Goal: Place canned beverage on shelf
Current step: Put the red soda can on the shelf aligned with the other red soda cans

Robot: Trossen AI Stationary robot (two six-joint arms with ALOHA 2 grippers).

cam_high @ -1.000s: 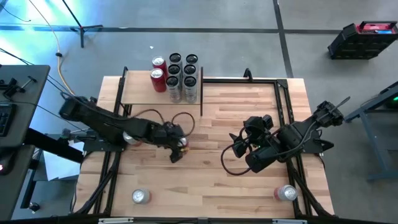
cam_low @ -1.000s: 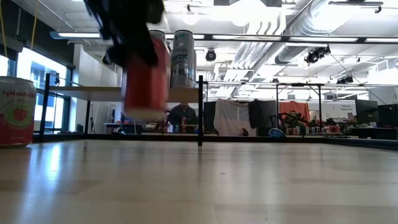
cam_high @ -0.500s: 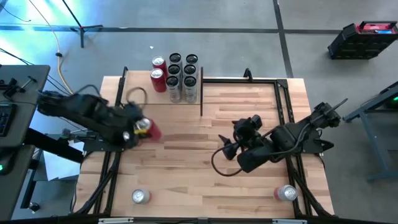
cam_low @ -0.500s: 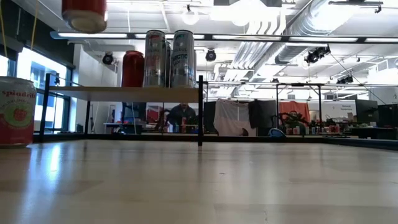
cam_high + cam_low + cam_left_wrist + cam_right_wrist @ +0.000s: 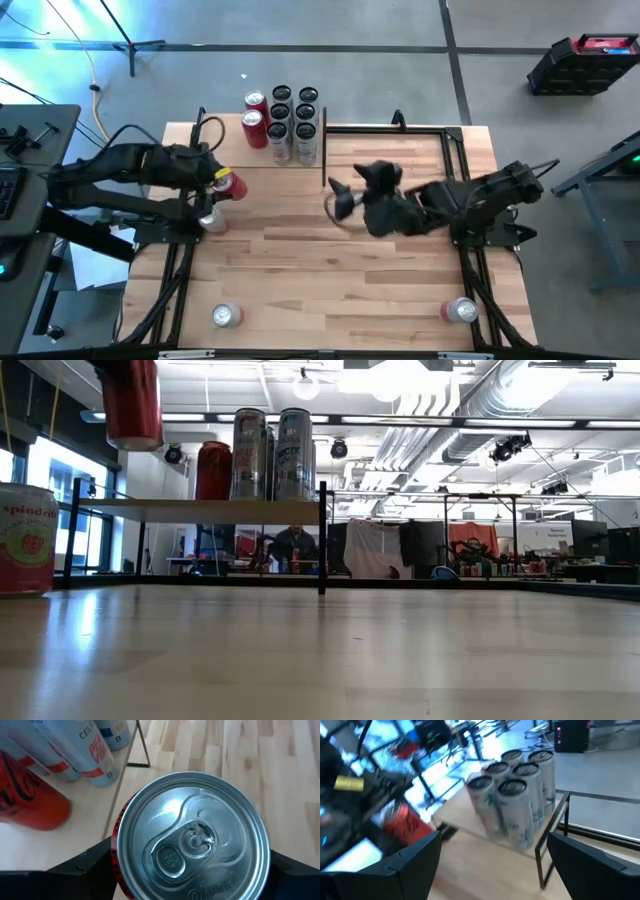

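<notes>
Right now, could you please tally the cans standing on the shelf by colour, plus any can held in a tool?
Tall silver cans on the shelf: 6
Red cans on the shelf: 2
Red can held in the left tool: 1
Total: 9

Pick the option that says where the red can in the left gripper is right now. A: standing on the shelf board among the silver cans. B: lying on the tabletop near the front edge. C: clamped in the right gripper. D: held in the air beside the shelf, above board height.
D: the low view shows the red can hanging clear above the shelf board, and the left gripper grips it by the shelf's left end.
</notes>
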